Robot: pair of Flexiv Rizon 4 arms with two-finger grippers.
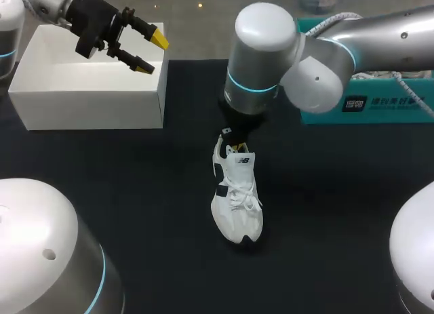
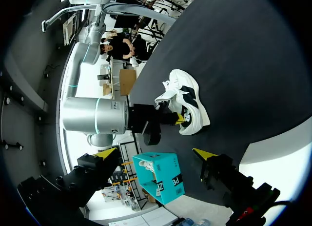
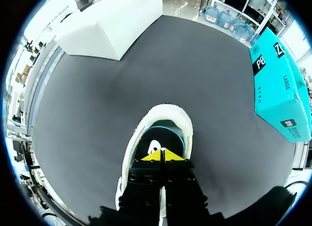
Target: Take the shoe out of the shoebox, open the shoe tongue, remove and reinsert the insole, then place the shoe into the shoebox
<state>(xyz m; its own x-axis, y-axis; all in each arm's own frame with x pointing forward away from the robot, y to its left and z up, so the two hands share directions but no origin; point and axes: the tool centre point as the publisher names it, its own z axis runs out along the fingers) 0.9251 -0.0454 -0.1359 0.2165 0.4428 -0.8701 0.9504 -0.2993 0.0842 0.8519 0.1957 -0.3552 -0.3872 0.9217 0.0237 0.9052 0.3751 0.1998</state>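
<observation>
The right gripper [image 3: 163,155] has its yellow tips pressed together inside the heel opening of the shoe [image 3: 161,113]; whether a thin part is pinched between them cannot be determined. The shoe stands on its sole at the centre of the table [image 1: 135,192], toe toward the near edge. The left gripper [image 1: 150,53] hangs with fingers spread above the shoebox [image 1: 88,90] at far left, well apart from the shoe. Removal from the shoebox is complete. The tongue and insole stage appears active. No loose insole is visible. Returning the shoe remains.
</observation>
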